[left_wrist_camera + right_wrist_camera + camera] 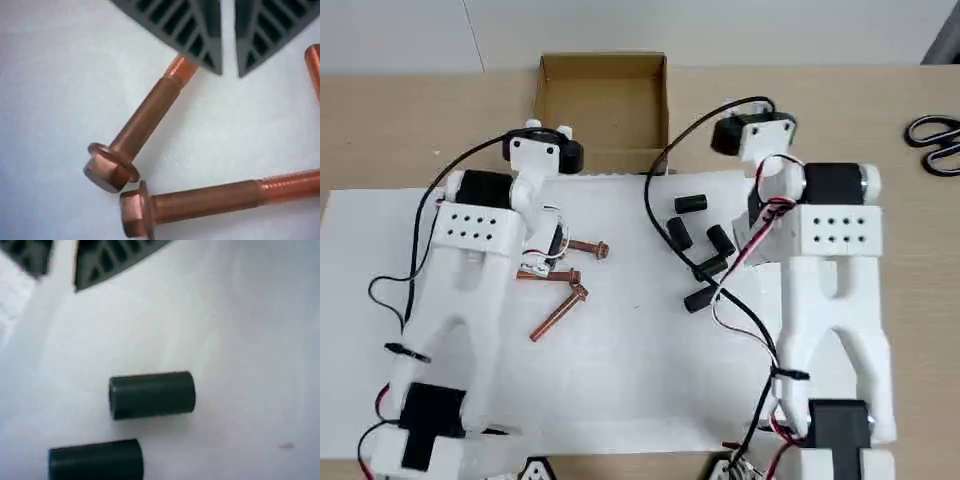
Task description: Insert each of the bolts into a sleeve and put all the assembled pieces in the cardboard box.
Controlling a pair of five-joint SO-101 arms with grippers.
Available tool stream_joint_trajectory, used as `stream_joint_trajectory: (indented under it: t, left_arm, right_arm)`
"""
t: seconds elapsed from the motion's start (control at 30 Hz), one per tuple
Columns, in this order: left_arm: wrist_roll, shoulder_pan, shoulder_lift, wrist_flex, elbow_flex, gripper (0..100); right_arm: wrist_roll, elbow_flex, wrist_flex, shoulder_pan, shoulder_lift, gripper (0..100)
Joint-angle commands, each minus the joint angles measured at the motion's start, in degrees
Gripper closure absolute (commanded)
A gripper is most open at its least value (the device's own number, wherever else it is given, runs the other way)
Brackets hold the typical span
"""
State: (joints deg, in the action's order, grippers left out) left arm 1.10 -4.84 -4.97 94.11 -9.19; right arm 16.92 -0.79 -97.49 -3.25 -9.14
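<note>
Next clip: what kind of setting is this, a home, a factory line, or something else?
Most likely a lab or workshop bench set up for robot trials: a wooden table with a white sheet as a work mat, loose bolts and sleeves on it, and scissors lying aside.

One copper-coloured flanged metal bolt [145,120] loses its threaded tip behind a dark ribbed finger [197,35] of the left gripper [228,74]. Another copper bolt [314,67] is cut by the picture's edge (only a sliver of shank shows). The lower black cylindrical sleeve [95,460] runs off frame. In the high view, black-handled scissors [932,147] are cropped too.
</note>
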Motion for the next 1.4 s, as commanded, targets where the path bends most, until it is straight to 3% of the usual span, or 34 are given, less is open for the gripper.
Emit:
stream_joint_trajectory:
  t: [0.0, 0.27, 0.6, 1.37]
  left_arm:
    - [1.32, 1.32, 0.7, -2.81, 2.42, 99]
    - [2.64, 7.38, 4.92, -5.45, 2.51, 91]
    - [2.64, 7.91, 5.45, -8.53, 2.42, 91]
    - [2.29, 8.26, 5.54, -8.88, 2.42, 91]
  right_arm:
    - [4.75, -2.37, 1.27, -0.13, 3.65, 80.2]
    - [11.69, -2.64, 6.99, -1.36, 7.43, 81.5]
    - [13.89, -2.55, 14.37, -7.6, 13.23, 81.5]
    - [16.7, -2.64, 25.89, -3.74, 28.79, 81.6]
